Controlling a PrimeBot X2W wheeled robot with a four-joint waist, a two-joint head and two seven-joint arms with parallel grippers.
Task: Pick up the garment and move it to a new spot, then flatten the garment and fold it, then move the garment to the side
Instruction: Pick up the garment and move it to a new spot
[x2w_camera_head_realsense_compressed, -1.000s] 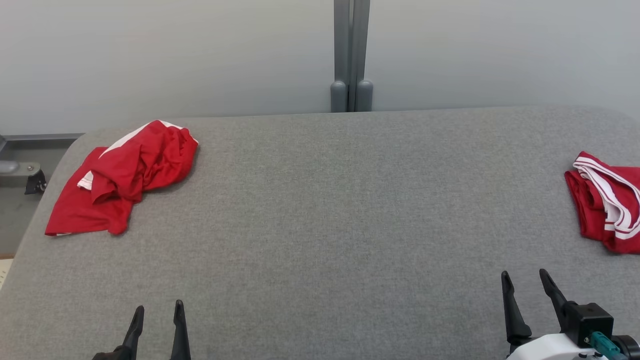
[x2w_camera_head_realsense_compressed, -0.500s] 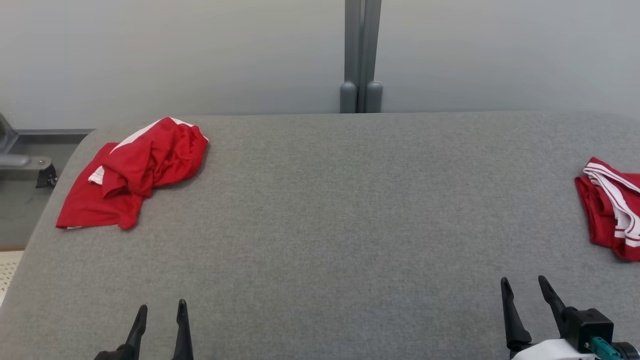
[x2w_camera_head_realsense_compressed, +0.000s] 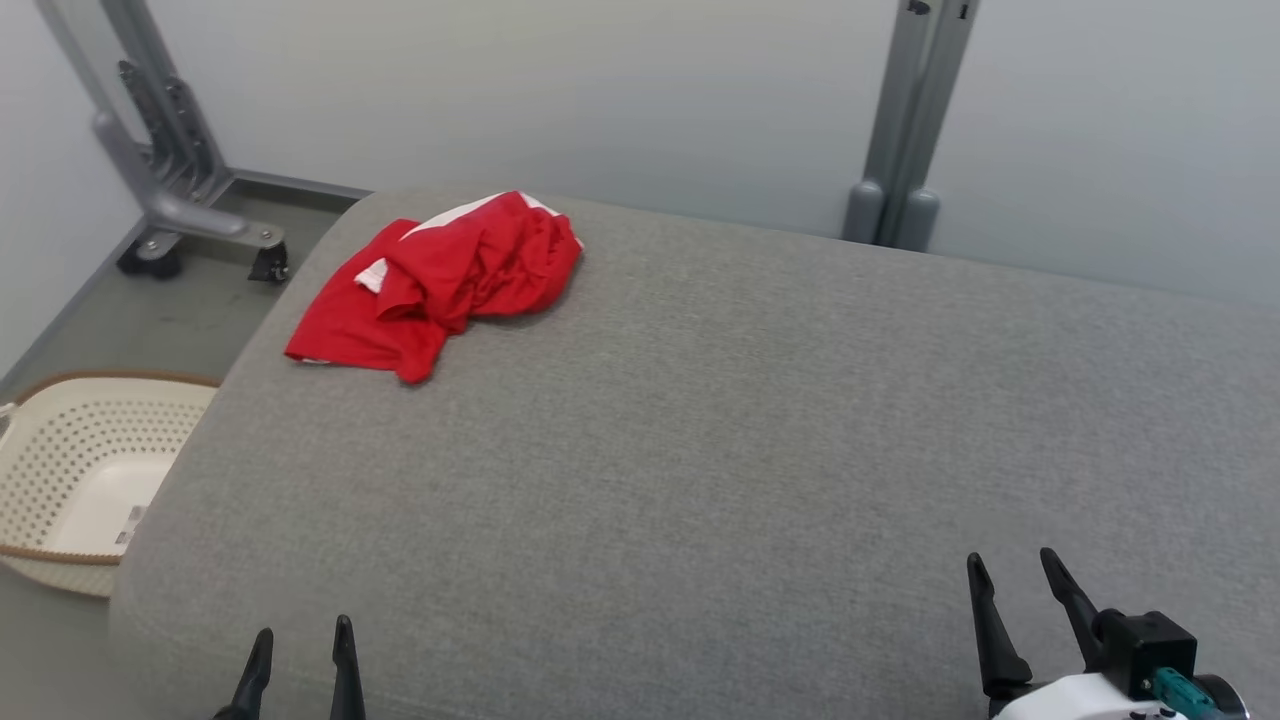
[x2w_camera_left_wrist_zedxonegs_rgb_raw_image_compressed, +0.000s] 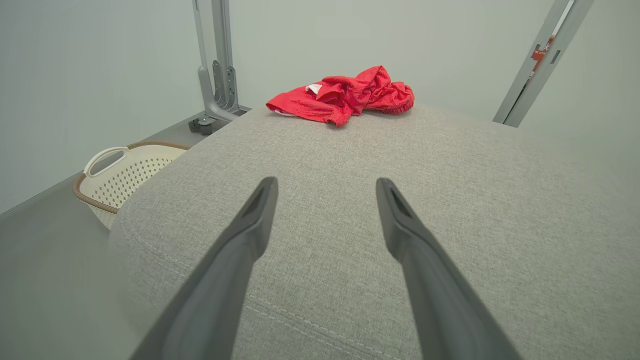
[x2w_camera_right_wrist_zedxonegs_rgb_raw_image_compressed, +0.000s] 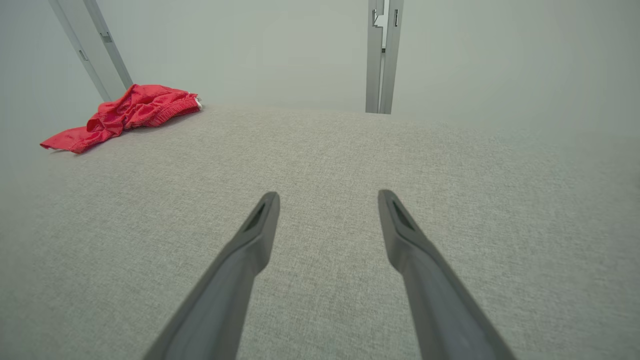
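My left gripper (x2w_camera_head_realsense_compressed: 304, 627) is low at the near edge of the big grey cushion (x2w_camera_head_realsense_compressed: 700, 430). Its two dark fingers stand apart, and nothing is between them. My right gripper (x2w_camera_head_realsense_compressed: 1010, 556) is at the near edge too, far over on my right side. Its fingers are spread wide as well, and it holds nothing.

The red garment (x2w_camera_head_realsense_compressed: 440, 280) lies in a crumpled heap at the far left corner of the cushion, well away from both of my grippers. A bit of white shows on it.

Down on the floor (x2w_camera_head_realsense_compressed: 180, 310), beside the left edge of the cushion, sits a cream basket (x2w_camera_head_realsense_compressed: 70, 470) full of little holes. A grey metal frame (x2w_camera_head_realsense_compressed: 170, 190) on wheels stands beyond the garment. A grey post (x2w_camera_head_realsense_compressed: 905, 130) rises against the pale wall (x2w_camera_head_realsense_compressed: 600, 90) behind the far edge of the cushion.
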